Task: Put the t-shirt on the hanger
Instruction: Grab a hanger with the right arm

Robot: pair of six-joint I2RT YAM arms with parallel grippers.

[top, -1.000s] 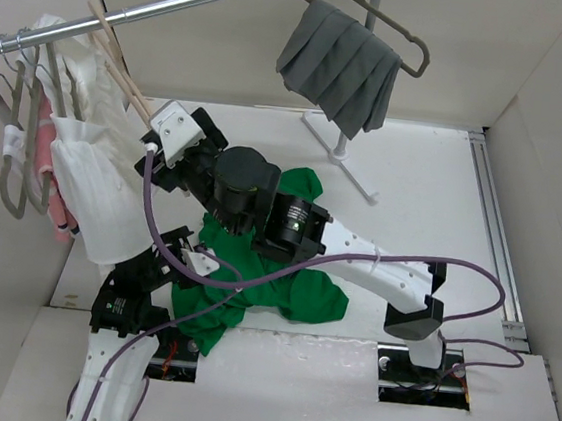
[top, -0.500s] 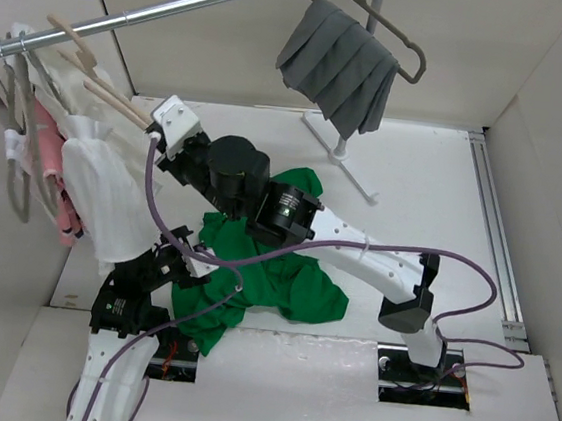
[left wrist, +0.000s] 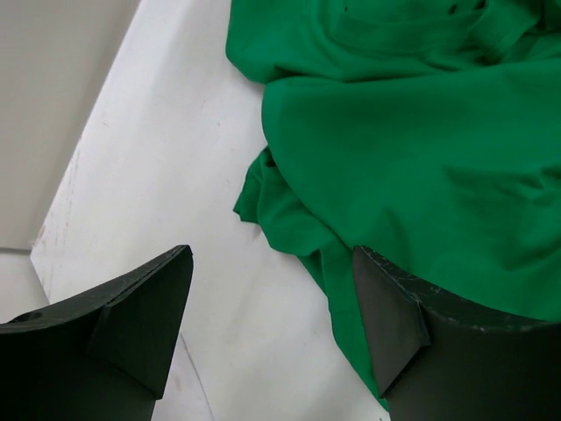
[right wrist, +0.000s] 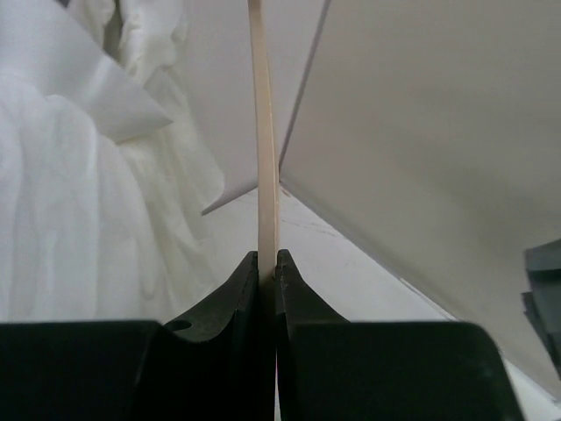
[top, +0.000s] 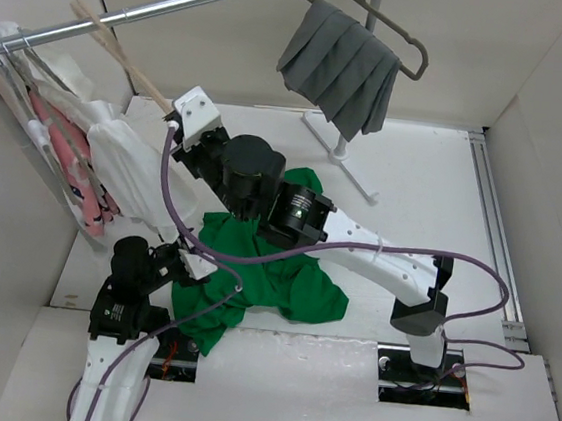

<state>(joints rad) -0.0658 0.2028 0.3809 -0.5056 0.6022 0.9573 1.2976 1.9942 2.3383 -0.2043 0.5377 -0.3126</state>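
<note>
Seen at the right wrist only: pinching the hanger [right wrist: 260,132] tight with the right gripper [right wrist: 268,256], beside white garments [right wrist: 88,219]. From above: slanting far-left toward the rail [top: 182,1]. At the left wrist: left gripper [left wrist: 270,263] spread wide, empty, over the t-shirt [left wrist: 394,132], crumpled near-left on the table [left wrist: 175,175].

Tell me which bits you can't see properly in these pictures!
- Top view: the middle of the t-shirt, covered by the right arm.
- Right wrist view: the hook of the hanger, cut off by the top edge; only a thin strip shows above the right claw.
- Left wrist view: most of the t-shirt, cut off by the top and right edges.
</note>
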